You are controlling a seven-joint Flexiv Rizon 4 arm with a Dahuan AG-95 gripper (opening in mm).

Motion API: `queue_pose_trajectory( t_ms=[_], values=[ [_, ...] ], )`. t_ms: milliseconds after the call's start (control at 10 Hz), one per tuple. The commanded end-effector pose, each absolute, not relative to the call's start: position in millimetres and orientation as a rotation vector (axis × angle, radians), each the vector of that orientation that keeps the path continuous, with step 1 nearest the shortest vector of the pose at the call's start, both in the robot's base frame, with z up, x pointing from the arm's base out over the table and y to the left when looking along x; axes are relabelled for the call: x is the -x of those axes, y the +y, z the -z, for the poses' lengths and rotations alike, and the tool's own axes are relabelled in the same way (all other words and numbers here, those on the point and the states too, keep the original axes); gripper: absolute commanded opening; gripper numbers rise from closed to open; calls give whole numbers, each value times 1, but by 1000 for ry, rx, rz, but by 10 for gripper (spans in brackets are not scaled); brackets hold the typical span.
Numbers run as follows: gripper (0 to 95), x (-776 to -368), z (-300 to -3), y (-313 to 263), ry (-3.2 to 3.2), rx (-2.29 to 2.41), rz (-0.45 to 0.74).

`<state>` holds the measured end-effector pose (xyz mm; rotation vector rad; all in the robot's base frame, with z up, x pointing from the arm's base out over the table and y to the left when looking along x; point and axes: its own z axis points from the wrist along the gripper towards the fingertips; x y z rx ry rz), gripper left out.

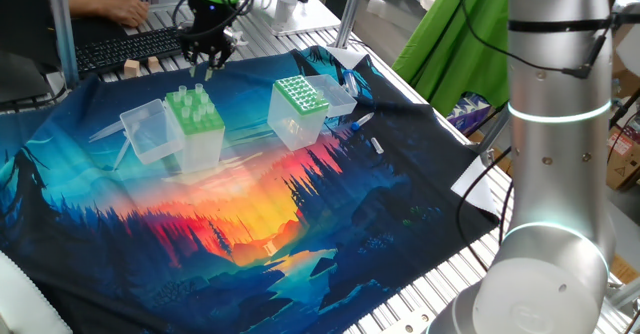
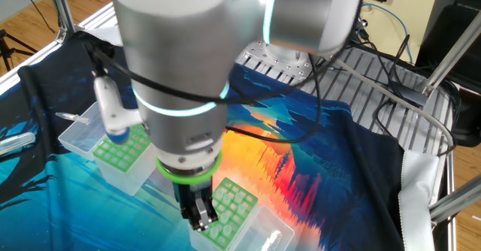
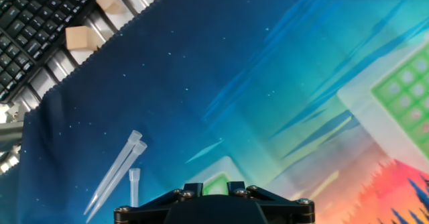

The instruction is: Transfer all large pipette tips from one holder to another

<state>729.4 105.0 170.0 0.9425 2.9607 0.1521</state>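
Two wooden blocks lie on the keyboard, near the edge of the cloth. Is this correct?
Not quite. The hand view shows the two wooden blocks lying on the slatted table beside the keyboard, not on it. They are near the edge of the cloth.

Clear tapering tips (image 1: pixel 190 100) stand upright in the light-green-topped holder (image 1: pixel 203 142) below the gripper (image 1: pixel 208 67), with the dotted-top holder (image 1: pixel 298 109) off to one side.

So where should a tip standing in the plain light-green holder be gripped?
Probably by the wide upper end of a pipette tip, the part that sticks up above the light-green holder, coming straight down from above. The tips stand upright in their holes with the narrow ends inside the box, so only the tops are exposed.
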Motion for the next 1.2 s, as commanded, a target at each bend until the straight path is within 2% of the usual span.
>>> queue_pose_trajectory(
  t_ms=[100, 1200],
  values=[
    [190, -729, -167, 105, 2960, -925, -145],
    [190, -727, -160, 105, 2968, -881, -165]
  ],
)
